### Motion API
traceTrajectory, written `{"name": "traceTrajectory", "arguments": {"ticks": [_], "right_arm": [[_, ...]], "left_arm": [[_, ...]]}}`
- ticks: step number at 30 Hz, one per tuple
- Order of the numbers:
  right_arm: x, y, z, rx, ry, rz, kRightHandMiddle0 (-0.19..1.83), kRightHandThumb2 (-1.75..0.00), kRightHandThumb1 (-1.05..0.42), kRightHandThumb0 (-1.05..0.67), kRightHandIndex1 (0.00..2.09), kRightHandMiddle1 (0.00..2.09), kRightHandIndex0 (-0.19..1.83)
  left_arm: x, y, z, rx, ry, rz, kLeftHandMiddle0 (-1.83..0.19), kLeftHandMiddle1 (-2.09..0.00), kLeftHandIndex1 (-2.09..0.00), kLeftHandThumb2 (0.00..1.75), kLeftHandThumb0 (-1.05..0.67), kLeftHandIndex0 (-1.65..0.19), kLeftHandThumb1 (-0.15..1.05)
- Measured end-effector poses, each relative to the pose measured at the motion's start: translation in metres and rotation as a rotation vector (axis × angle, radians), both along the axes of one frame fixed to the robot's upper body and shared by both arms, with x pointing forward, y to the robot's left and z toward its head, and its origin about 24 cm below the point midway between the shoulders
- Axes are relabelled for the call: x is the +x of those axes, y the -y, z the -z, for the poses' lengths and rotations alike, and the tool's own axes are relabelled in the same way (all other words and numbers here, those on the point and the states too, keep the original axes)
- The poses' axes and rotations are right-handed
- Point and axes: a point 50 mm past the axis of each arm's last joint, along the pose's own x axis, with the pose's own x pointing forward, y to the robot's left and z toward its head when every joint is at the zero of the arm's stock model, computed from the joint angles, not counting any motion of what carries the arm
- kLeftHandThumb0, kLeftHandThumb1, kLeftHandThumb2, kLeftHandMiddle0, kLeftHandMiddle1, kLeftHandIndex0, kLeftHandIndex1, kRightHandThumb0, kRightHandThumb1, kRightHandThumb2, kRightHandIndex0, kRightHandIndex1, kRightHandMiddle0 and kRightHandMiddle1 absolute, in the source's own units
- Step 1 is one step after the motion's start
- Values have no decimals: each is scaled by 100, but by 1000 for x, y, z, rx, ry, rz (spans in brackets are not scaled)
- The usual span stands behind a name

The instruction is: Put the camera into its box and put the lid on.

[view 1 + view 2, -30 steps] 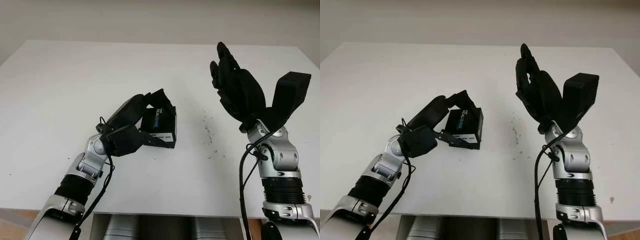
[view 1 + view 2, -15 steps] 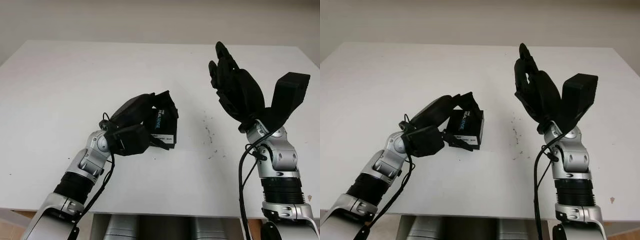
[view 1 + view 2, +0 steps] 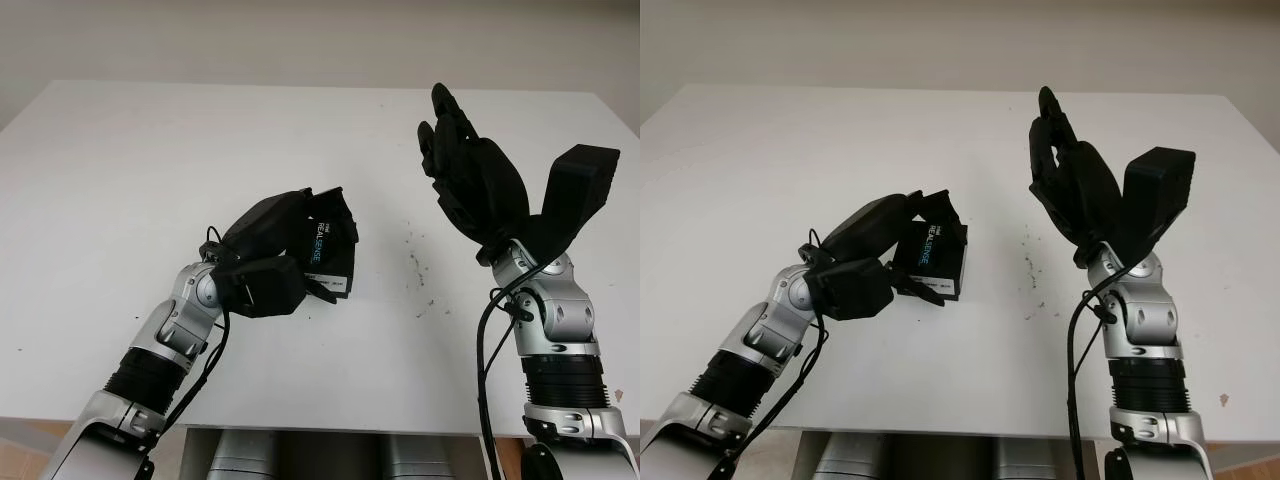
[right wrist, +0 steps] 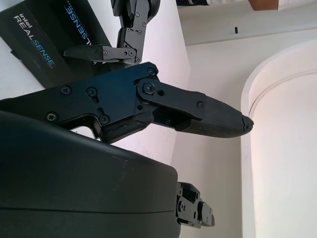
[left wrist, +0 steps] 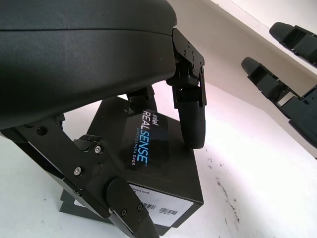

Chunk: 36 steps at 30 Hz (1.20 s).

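Observation:
The black camera box (image 3: 337, 262), printed "RealSense", sits with its lid on, left of the table's middle. My left hand (image 3: 322, 238) is shut on it. Its fingers (image 5: 192, 119) press on the lid's top and far side, and the thumb (image 5: 124, 208) hooks the near lower edge. The box (image 5: 158, 163) looks slightly tilted in this grasp. The camera itself is hidden. My right hand (image 3: 470, 170) is open and raised above the table's right side, well clear of the box (image 4: 34, 39).
The white table (image 3: 150, 150) stretches wide to the left and behind the box. Small dark specks (image 3: 415, 265) dot the surface between the box and the right arm. The table's front edge (image 3: 350, 425) runs just before both forearms.
My left hand has barely moved and has stayed closed on the box. The box has shifted and tipped slightly. The right hand has stayed in place.

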Motion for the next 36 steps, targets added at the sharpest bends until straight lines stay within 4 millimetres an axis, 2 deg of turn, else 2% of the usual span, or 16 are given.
{"name": "traceTrajectory", "arguments": {"ticks": [3, 5, 6, 7, 8, 9, 11, 13, 17, 29, 32, 36], "right_arm": [[0, 0, 0, 0, 0, -5, -19, -70, -105, -76, 0, 0, -19], [0, 0, 0, -1, 0, -8, -19, -70, -105, -76, 0, 0, -19], [0, 0, 0, -1, 0, -8, -19, -70, -105, -76, 0, 0, -19], [0, 0, 0, -1, -1, -8, -19, -70, -105, -76, 0, 0, -19], [0, 0, 0, -1, -1, -7, -19, -70, -105, -76, 0, 0, -19], [0, 0, 0, -1, -1, -7, -19, -70, -105, -76, 0, 0, -19], [0, 0, 0, 0, -1, -8, -19, -69, -105, -76, 0, 0, -19], [0, 0, 0, 2, -1, -9, -19, -69, -105, -75, 0, 0, -19], [0, 0, 0, 2, -2, -10, -19, -69, -105, -76, 0, 0, -19], [0, 0, 0, 2, -10, -1, -19, -69, -105, -78, 0, 0, -19], [0, 0, 1, 3, -15, -1, -19, -69, -105, -77, 0, 0, -19], [-1, 0, 1, 1, -16, -7, -19, -69, -105, -75, 0, 0, -19]], "left_arm": [[-2, -2, 2, -6, -13, -9, -32, -135, -136, 5, -9, -25, 95], [-2, -3, 5, -2, -27, -13, -23, -111, -107, 5, -22, -11, 95], [-3, -4, 6, 3, -37, -14, -15, -113, -86, 6, -31, -7, 96], [-3, -5, 8, 12, -53, -11, -9, -83, -59, 6, -40, -4, 98], [-3, -6, 10, 33, -76, -6, -8, -42, -31, 7, -52, -1, 102], [-3, -8, 12, 58, -100, -4, 1, -22, -17, 13, -62, 5, 103], [-4, -11, 15, 122, -155, 1, 15, -6, -5, 27, -73, 16, 104], [-4, -10, 13, 151, -182, 11, 18, -1, -1, 38, -75, 18, 105], [-5, -9, 13, 173, -206, 17, 19, 0, 0, 47, -77, 19, 105], [-3, -9, 14, 199, -231, 6, 19, 0, 0, 55, -80, 19, 105], [-3, -13, 9, 138, -254, 16, 19, 0, 0, 55, -78, 19, 105], [-6, -30, 4, -43, -304, -1, 19, 0, 0, 56, -76, 19, 105]]}}
